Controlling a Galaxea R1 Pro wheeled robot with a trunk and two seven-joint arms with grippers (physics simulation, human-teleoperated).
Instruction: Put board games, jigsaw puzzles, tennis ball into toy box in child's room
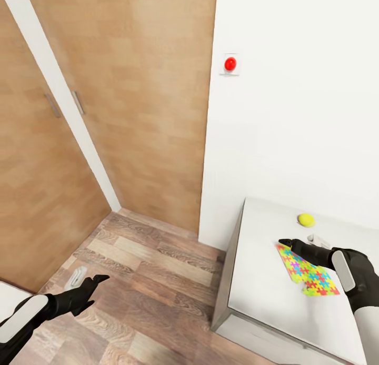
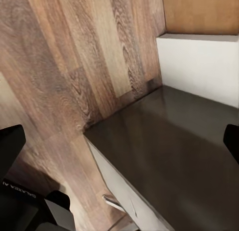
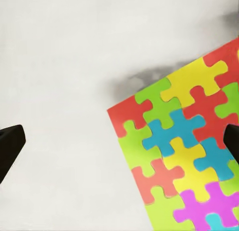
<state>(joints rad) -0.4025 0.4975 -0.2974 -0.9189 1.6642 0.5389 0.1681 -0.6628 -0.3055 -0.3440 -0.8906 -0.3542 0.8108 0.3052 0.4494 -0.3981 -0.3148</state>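
Right end effector (image 1: pixel 287 243) hovers spread wide, empty, over the jigsaw puzzle (image 1: pixel 308 273) lying flat on the table (image 1: pixel 263 296), likely lining up a grasp. Tennis ball (image 1: pixel 306 219) just beyond the puzzle. Left end effector (image 1: pixel 97 283) open over floor.

Both of my arms are matte black with a long white oval panel set into each forearm, and the right arm widens into a white sleeve section nearer the trunk. My left hand (image 1: pixel 93 282) and right hand (image 1: pixel 287 243) are black throughout, each ending in two slim, tapered black fingers.
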